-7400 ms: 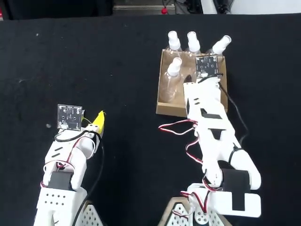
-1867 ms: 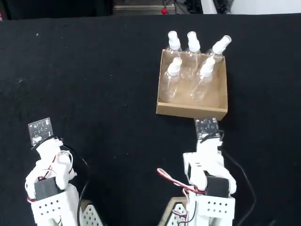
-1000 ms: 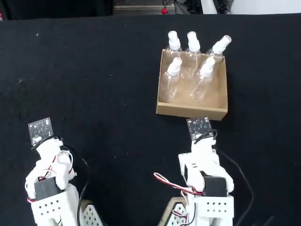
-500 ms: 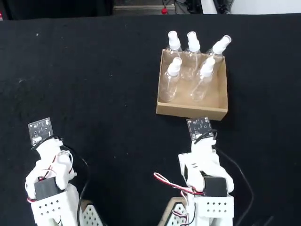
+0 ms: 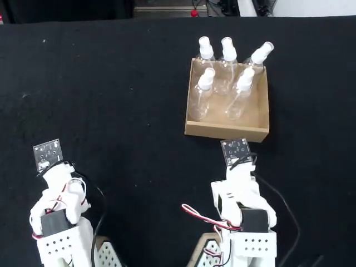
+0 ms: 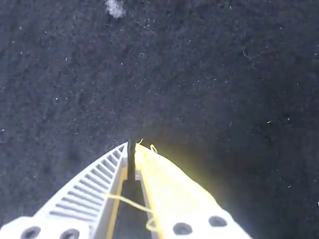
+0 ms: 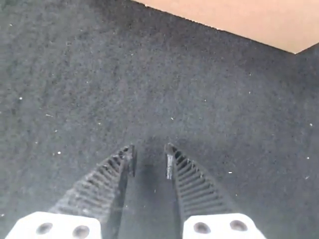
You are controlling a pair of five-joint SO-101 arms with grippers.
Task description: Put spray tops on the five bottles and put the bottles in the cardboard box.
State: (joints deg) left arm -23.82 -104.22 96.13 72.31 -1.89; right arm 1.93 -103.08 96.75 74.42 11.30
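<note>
five spray-topped bottles (image 5: 201, 95) held in cardboard box (image 5: 226, 132) toward counter's (image 5: 111, 83) far edge, left fingers (image 6: 164, 184) closed on nothing, right fingers (image 7: 194, 184) parted slightly, empty

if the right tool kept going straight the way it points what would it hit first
Either the near wall of the cardboard box, just ahead of the right tool across a strip of black table, or the table itself. The tool seems angled down, so it might touch the table first; depth is unclear.
</note>
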